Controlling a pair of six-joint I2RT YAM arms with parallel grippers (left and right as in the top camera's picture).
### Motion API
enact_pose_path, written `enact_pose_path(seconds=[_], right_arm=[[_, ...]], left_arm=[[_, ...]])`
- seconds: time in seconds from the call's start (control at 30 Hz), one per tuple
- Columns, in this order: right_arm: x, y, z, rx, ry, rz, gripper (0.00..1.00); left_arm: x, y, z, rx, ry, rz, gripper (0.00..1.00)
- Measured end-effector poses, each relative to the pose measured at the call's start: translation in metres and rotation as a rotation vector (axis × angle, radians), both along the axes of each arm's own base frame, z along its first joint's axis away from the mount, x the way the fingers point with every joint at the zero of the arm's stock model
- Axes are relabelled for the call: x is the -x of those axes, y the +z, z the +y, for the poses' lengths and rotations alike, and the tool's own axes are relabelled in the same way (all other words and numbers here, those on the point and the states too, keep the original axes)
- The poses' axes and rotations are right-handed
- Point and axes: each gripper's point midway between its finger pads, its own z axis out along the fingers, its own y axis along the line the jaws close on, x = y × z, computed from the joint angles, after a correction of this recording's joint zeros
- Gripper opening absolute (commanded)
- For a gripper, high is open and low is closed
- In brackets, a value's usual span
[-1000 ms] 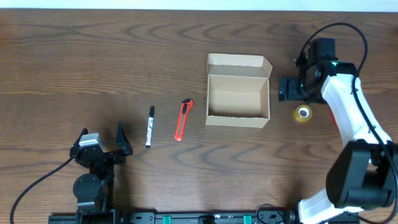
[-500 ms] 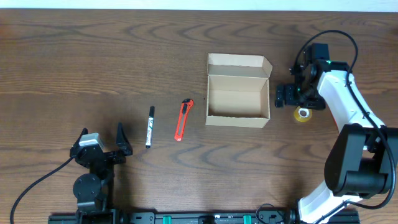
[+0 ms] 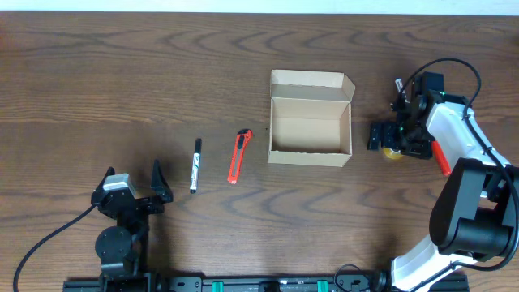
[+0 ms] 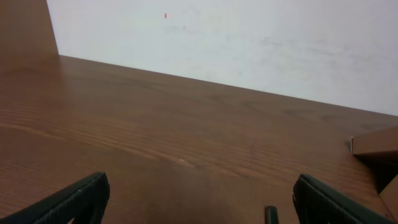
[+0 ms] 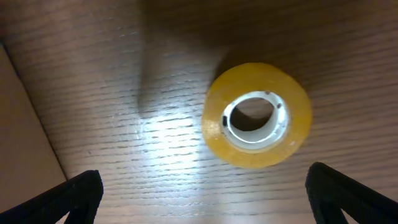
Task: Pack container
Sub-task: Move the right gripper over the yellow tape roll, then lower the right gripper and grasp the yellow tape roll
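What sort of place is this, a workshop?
Probably a robotics lab bench, not a workshop: a left arm and a right arm stand at a wood-grain table by a white wall, with a cardboard box, marker, box cutter and tape roll laid out.

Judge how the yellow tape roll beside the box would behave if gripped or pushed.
The tape roll lies flat, so a push would probably slide it rather than roll it. Its thick ring looks stiff, likely keeping shape when squeezed.

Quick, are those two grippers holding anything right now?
Left gripper: open, holding nothing.
Right gripper: open over the yellow tape roll, not gripping it.
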Motion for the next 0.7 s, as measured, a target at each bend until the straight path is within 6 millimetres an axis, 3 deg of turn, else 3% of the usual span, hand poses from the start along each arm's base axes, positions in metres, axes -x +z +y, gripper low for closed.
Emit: enact_pose_path(seconds=[0.4, 0.7], right_arm=[[-0.009, 0.001, 0.017, -0.026, 0.084, -0.034, 0.99], [-0.016, 0.002, 0.019, -0.032, 0.114, -0.068, 0.99]], left_arm=[[0.0, 0.0, 0.0, 0.0, 0.0, 0.0, 0.95], [0.0, 0.0, 0.0, 0.0, 0.0, 0.0, 0.95]])
